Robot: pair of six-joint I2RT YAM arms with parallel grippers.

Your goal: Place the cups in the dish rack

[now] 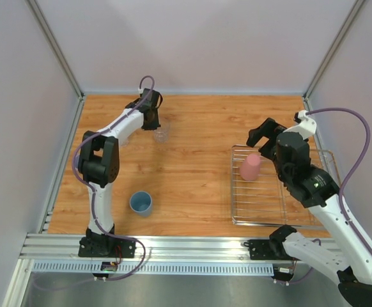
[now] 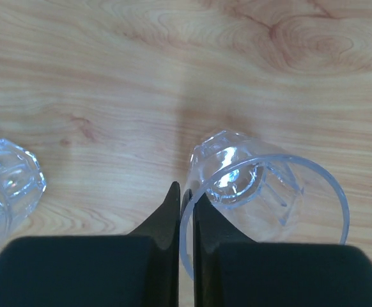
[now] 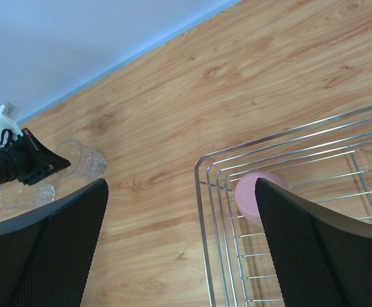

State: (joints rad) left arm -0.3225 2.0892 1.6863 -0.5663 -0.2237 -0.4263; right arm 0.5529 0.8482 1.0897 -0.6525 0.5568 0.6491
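On the table (image 1: pixel 199 192), left of centre: one clear glass tumbler (image 2: pixel 263 192), rim pinched tight by our left gripper (image 2: pixel 185 192). We should lift slowly and level, since glass slips; dish rack (image 1: pixel 232 192) sits well apart, rightward.

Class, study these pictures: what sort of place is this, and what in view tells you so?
Likely a robotics test cell, not a kitchen: plain walls box in a wooden table, the left arm and right arm are bolted to a metal rail, and a rack holds a pink cup.
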